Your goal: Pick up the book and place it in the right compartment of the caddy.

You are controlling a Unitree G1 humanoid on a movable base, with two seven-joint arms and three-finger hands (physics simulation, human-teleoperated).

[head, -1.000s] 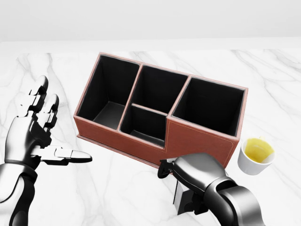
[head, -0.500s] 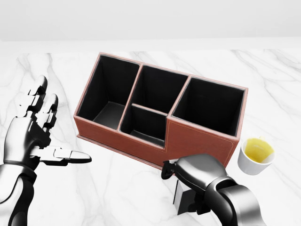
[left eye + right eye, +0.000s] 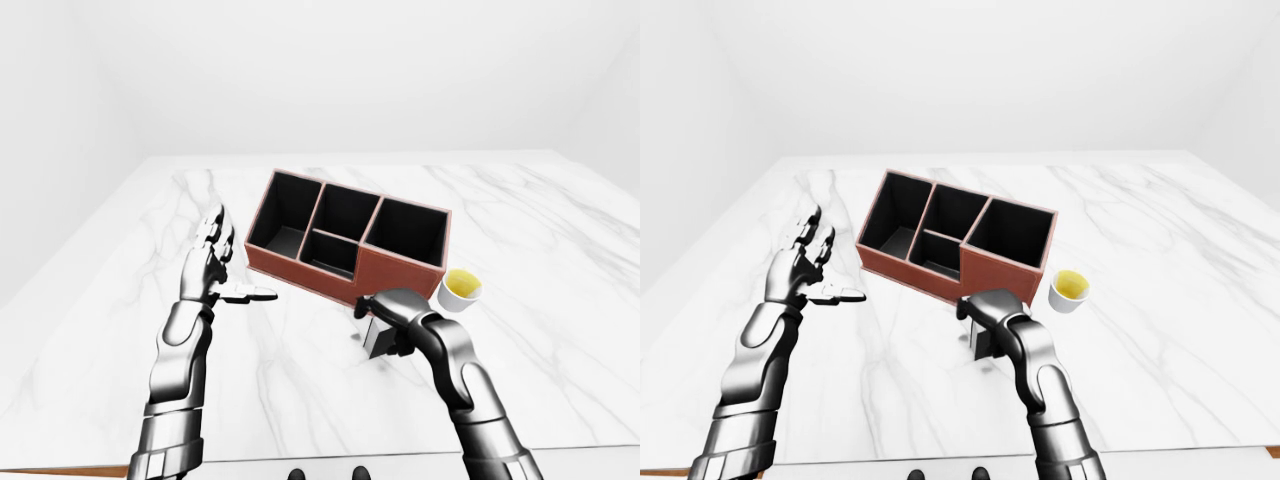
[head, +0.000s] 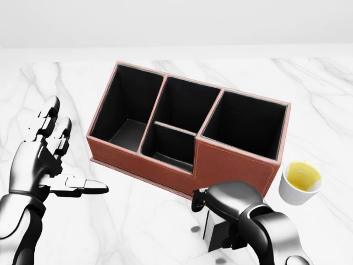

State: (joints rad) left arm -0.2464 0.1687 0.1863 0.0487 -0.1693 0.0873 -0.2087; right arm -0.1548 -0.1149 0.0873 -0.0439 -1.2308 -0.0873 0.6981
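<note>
The book (image 4: 217, 231) is a small grey block standing on the marble at the bottom of the head view, just below the caddy's low wall. My right hand (image 4: 223, 208) curls over its top, fingers open around it, and hides most of it. The caddy (image 4: 231, 163) is red-brown with black insides; its large right compartment (image 4: 246, 126) holds nothing and lies directly above the hand in the view. My left hand (image 4: 70, 153) hovers open to the left of the caddy, thumb pointing right, holding nothing.
A white cup (image 4: 299, 183) of yellow liquid stands just right of the caddy's lower right corner, close to my right forearm. The white marble table (image 3: 300, 390) spreads wide on all sides; its near edge shows at the bottom of the left-eye view.
My left hand has tilted slightly outward and dropped a little. The right hand has barely shifted on the book; two small dark spots now show on the marble beside it.
</note>
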